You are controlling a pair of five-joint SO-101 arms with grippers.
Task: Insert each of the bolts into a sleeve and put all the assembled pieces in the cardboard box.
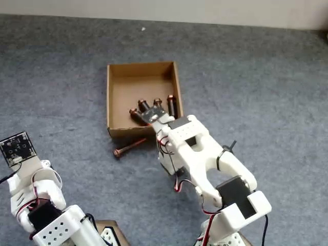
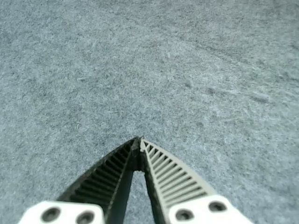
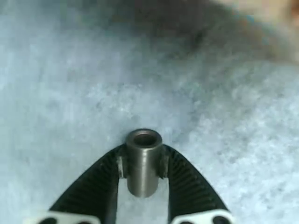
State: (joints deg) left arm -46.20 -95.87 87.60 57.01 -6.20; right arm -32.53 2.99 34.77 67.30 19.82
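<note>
Right end effector clamps sleeve; arm covers box corner.

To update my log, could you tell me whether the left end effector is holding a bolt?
No, the left end effector is shut with nothing between its tips, over grey carpet.
</note>
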